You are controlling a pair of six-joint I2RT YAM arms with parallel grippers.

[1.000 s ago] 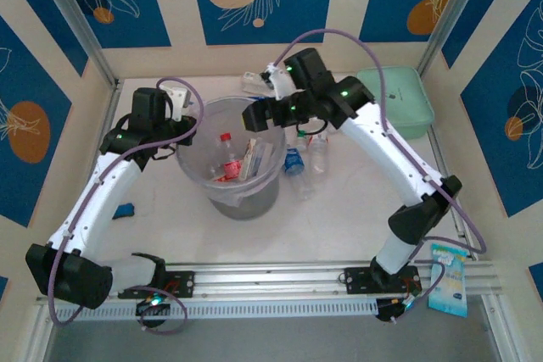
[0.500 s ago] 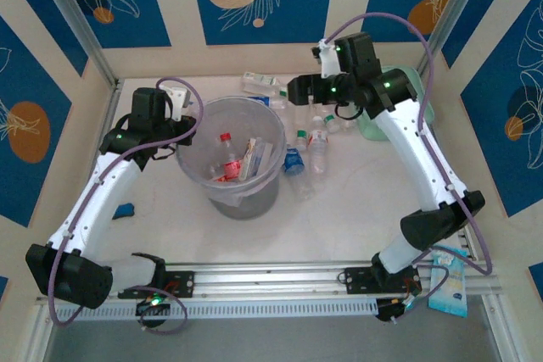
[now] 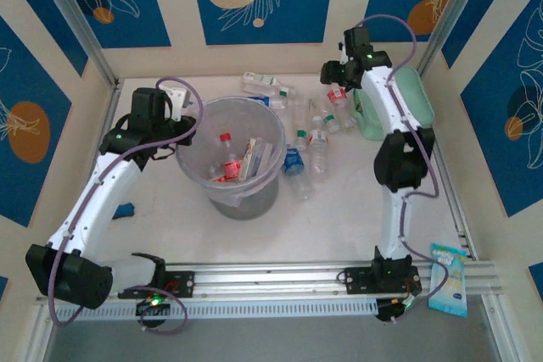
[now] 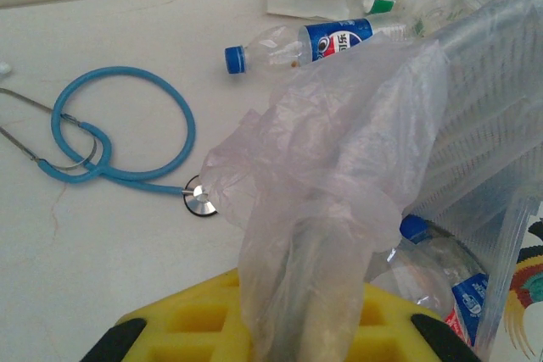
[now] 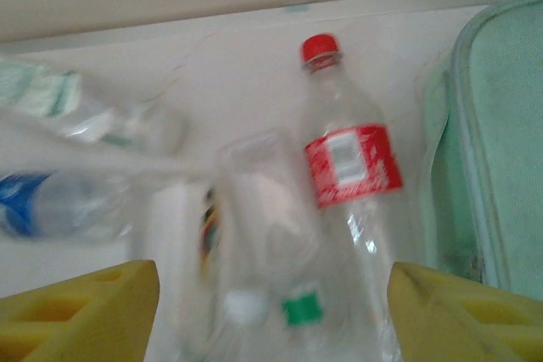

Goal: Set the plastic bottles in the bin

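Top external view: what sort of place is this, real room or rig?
Most likely a staged robot test cell, not a real room: printed blue leaf panels as walls, an aluminium rail fronting a white table, and mismatched props: plastic bottles, a bin, a stethoscope.

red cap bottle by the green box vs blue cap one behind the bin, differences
The clear red-capped plastic bottle has a red label; the clear blue-capped plastic bottle has a blue one. The red-capped lies beside the mint-green box, the blue-capped near the round translucent bin. Both lie on the table.
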